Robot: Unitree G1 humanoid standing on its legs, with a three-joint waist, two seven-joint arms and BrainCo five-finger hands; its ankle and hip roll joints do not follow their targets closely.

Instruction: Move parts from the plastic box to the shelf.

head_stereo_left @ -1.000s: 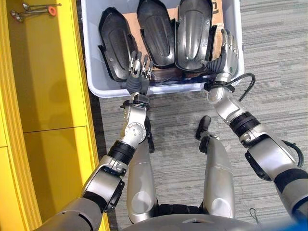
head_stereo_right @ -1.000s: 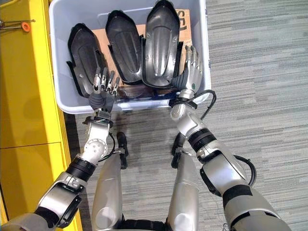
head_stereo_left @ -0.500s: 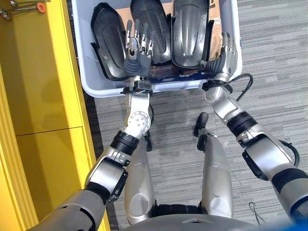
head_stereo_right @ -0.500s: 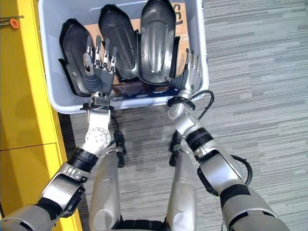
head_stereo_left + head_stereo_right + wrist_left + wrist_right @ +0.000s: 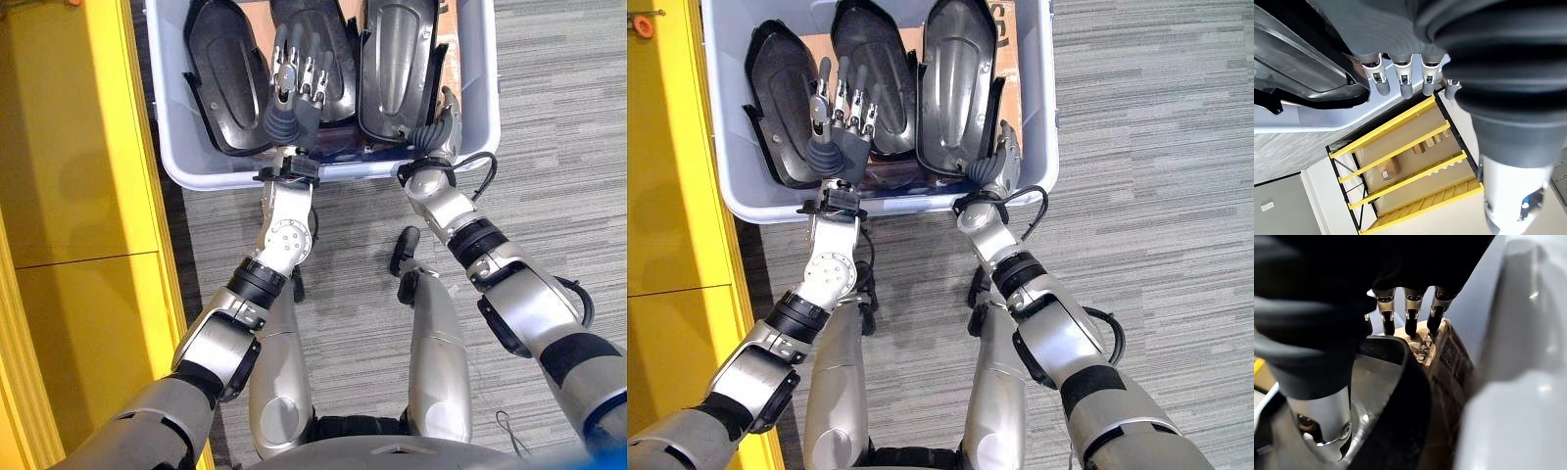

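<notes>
Your left hand (image 5: 294,83) reaches into the pale blue-grey plastic box (image 5: 477,108) with its fingers straight and loose, over the middle one of three long black curved shell parts (image 5: 872,39), most likely to grab it next. Your right hand (image 5: 997,162) is down by the box's right wall, beside the right part (image 5: 397,64), with straight fingers (image 5: 1411,323) holding nothing. The tall yellow metal shelf (image 5: 88,166) stands just left of the box, and the crowded parts may get in the way.

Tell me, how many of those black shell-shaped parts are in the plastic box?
3 show, side by side in the plastic box: the left part, the middle part under the left hand, the right part by the right hand. More may lie hidden underneath.
</notes>
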